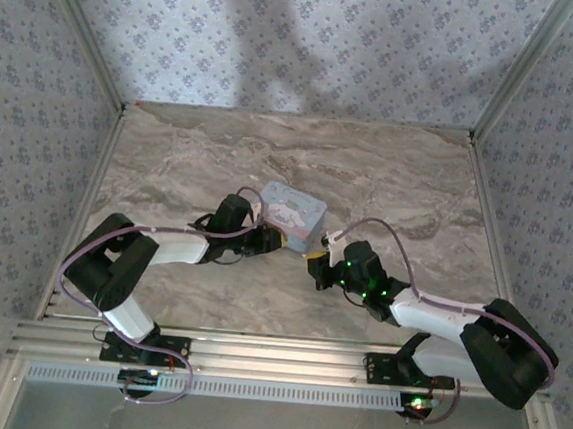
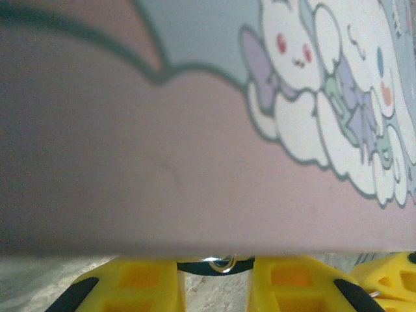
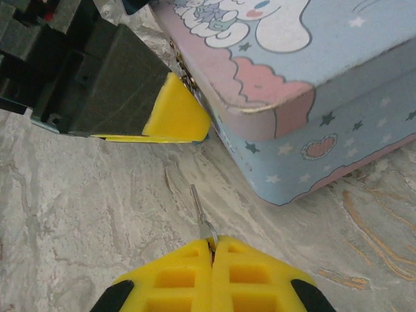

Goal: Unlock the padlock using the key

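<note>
Padlock (image 2: pixel 220 264) was seen in the left wrist view as a small dark-blue piece with a pale metal ring. It spanned the narrow gap between the left gripper (image 2: pixel 216 278) fingers, tucked under the side of the tin box (image 1: pixel 294 213). Left jaws were set narrow, closed on it. Right gripper (image 3: pixel 212 242) was clamped fully on the key (image 3: pixel 198 207). Shaft was pointed toward the left gripper's yellow finger at the box, bare table (image 1: pixel 390 173) between. Key tip was seen apart from both.
</note>
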{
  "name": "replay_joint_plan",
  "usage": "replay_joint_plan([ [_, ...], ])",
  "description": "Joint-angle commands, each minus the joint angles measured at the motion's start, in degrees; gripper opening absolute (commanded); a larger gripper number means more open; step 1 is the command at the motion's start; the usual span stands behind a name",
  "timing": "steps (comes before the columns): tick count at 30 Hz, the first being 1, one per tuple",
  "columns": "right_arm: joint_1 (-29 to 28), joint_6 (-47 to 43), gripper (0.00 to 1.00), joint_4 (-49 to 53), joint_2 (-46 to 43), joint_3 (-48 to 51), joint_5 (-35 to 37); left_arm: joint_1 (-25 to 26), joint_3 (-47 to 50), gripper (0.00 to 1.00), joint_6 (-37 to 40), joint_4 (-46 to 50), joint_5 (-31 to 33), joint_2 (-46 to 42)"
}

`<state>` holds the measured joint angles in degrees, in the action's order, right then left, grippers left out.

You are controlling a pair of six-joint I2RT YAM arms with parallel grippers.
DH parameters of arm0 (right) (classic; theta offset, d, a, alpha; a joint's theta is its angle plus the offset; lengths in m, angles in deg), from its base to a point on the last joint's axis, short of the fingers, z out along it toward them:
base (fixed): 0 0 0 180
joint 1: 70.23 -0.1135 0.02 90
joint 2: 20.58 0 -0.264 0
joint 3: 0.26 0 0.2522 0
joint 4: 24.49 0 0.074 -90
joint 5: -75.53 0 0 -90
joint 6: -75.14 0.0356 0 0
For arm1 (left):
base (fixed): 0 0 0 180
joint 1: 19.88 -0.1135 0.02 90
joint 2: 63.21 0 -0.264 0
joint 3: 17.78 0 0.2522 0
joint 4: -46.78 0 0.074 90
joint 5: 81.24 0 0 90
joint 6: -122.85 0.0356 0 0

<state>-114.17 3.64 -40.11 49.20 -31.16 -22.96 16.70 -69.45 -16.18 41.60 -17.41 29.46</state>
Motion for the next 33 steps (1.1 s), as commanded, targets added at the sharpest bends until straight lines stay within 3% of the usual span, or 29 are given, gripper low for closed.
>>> replay_joint_plan([
  [1,-1.8,-1.1,0.00,-9.3,2.3,1.4,4.1,0.8,-2.7,0.21,-2.3,0.6,-2.1,-1.8],
  [12,-4.0,0.5,0.00,-21.9,13.8,1.9,6.7,1.8,-4.5,0.22,-4.8,2.9,-1.4,-2.2],
  [33,-2.8,1.1,0.00,-26.7,20.7,0.1,7.6,1.9,-4.6,0.22,-8.8,1.8,-2.0,-2.4],
])
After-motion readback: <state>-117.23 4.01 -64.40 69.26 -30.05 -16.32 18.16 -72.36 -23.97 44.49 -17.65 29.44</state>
